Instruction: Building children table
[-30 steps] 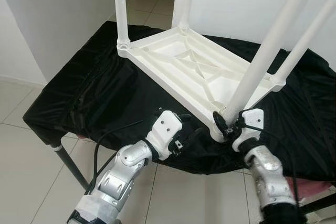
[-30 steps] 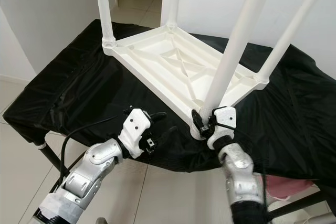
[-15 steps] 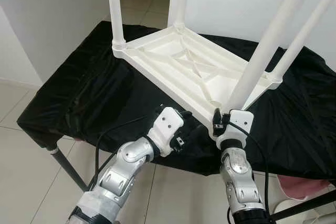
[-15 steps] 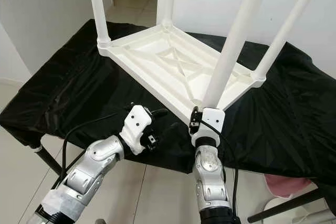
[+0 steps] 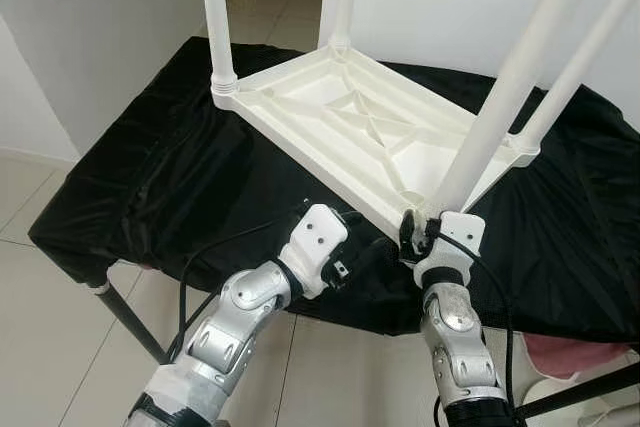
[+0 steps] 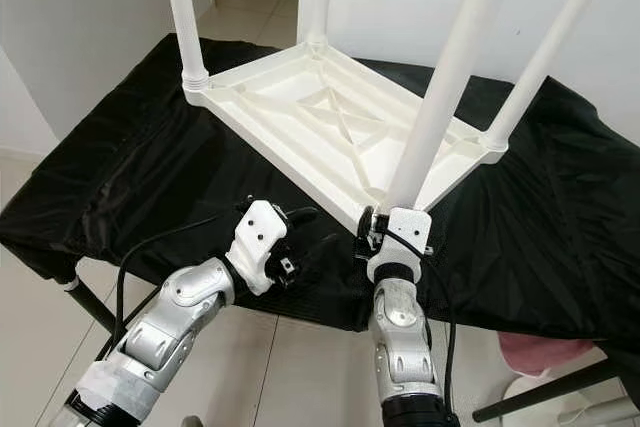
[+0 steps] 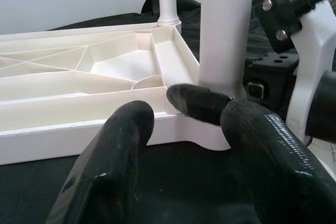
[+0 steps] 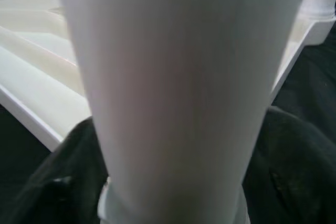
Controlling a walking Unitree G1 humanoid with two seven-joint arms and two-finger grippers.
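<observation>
Upturned white plastic children's table point(image 5: 370, 137) lies on the black-draped bench point(image 5: 150, 177); my right gripper point(image 5: 420, 235) pinches its nearest round leg point(image 5: 490, 137), left gripper point(image 5: 365, 252) spread alongside: sideways pull could unseat leg.

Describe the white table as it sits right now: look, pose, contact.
The white table looks like moulded plastic and lies upside down on the black cloth, ribbed underside up. Four round legs stand upright in its corner sockets. The right gripper clasps the base of the nearest leg; the open left gripper sits just short of it.

R wrist point(image 5: 446, 247) now level beside leg point(image 5: 490, 122)
</observation>
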